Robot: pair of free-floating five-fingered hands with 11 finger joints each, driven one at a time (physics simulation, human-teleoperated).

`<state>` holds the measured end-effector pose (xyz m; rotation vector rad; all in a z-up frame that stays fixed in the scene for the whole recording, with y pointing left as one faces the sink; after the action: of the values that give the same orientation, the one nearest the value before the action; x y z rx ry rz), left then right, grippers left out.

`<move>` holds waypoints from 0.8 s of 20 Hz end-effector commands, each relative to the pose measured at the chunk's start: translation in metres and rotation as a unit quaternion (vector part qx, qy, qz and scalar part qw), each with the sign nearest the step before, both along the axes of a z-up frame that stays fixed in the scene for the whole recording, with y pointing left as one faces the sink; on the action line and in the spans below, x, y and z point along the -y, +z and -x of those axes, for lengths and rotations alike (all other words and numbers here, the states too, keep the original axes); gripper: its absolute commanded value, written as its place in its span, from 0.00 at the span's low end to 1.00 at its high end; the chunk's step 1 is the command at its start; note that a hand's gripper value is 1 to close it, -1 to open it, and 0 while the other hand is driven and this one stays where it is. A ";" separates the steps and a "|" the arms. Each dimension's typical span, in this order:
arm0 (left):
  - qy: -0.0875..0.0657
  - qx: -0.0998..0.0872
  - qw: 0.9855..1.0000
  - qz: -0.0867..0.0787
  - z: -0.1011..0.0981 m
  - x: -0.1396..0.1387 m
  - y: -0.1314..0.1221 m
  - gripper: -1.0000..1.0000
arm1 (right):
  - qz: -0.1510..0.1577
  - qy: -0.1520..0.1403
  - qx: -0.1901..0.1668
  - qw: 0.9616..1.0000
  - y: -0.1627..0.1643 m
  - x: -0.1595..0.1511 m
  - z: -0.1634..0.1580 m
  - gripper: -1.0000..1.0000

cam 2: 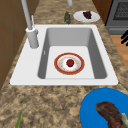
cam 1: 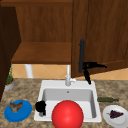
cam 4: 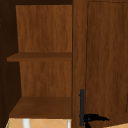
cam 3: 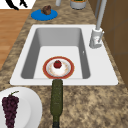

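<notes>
My right hand (cam 1: 91, 65) hovers at the lower end of the black handle (cam 1: 81, 52) on the partly open right cabinet door (cam 1: 107, 37), fingers straight and thumb pointing down. The upper view shows the same hand (cam 4: 93, 117) beside the handle (cam 4: 81, 105). My left hand (cam 1: 40, 106) floats by the sink's (cam 1: 97, 100) front left corner, relaxed and holding nothing. A hand (cam 2: 124, 38) in the left side view hangs over the floor in front of the counter. In the right side view a hand (cam 3: 15, 3) sits at the top left. A large red ball (cam 1: 67, 115) sits at the sink's front.
A red-rimmed plate (cam 2: 58, 65) with a small red fruit (cam 2: 70, 62) lies in the basin. A blue plate (cam 1: 23, 112) with meat (cam 1: 15, 106) is at the left. A white plate (cam 1: 110, 120) with grapes (cam 1: 115, 114) and a green bottle (cam 1: 107, 99) are at the right. The cabinet's left half stands open, its shelf (cam 1: 42, 53) bare.
</notes>
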<state>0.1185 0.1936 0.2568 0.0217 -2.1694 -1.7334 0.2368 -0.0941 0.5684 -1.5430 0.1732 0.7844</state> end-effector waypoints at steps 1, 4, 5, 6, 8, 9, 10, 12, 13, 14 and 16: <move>0.000 0.000 1.000 0.000 0.000 0.000 0.000 0.50 | 0.002 0.000 0.024 1.000 0.000 -0.018 -0.029 0.00; 0.000 0.000 1.000 0.000 0.000 0.000 0.000 0.50 | 0.015 -0.028 0.009 0.999 0.000 -0.026 -0.050 0.00; 0.000 0.000 1.000 0.000 0.000 0.000 0.000 0.50 | 0.020 -0.037 0.000 0.999 -0.003 -0.029 -0.058 0.00; 0.000 0.000 1.000 0.000 0.000 0.000 0.000 0.50 | 0.025 -0.046 -0.006 0.999 -0.004 -0.032 -0.066 0.00; 0.000 0.000 1.000 0.000 0.000 0.000 0.000 0.50 | 0.033 -0.064 -0.027 0.997 -0.011 -0.037 -0.081 0.00; 0.000 0.000 1.000 0.000 0.000 0.000 0.000 0.50 | 0.039 -0.074 -0.033 0.996 -0.010 -0.039 -0.088 0.00; 0.000 0.000 1.000 0.000 0.000 0.000 0.000 0.50 | 0.041 -0.075 -0.046 0.995 -0.010 -0.036 -0.096 0.00; 0.000 0.000 1.000 0.000 0.000 0.000 0.000 0.50 | 0.048 -0.061 -0.053 0.996 -0.013 -0.027 -0.104 0.00; 0.000 0.000 1.000 0.000 0.000 0.000 0.000 0.50 | 0.050 -0.057 -0.052 0.996 -0.016 -0.026 -0.100 0.00; 0.000 0.000 1.000 0.000 0.000 0.000 0.000 0.50 | 0.055 -0.083 -0.048 0.994 -0.019 -0.024 -0.088 0.00; 0.000 0.000 1.000 0.000 0.000 0.000 0.000 0.50 | 0.067 -0.084 -0.053 0.993 -0.022 -0.024 -0.092 0.00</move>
<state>0.1185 0.1936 0.2568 0.0217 -2.1694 -1.7334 0.3303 -0.0702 0.5589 -1.6001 0.4166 0.7117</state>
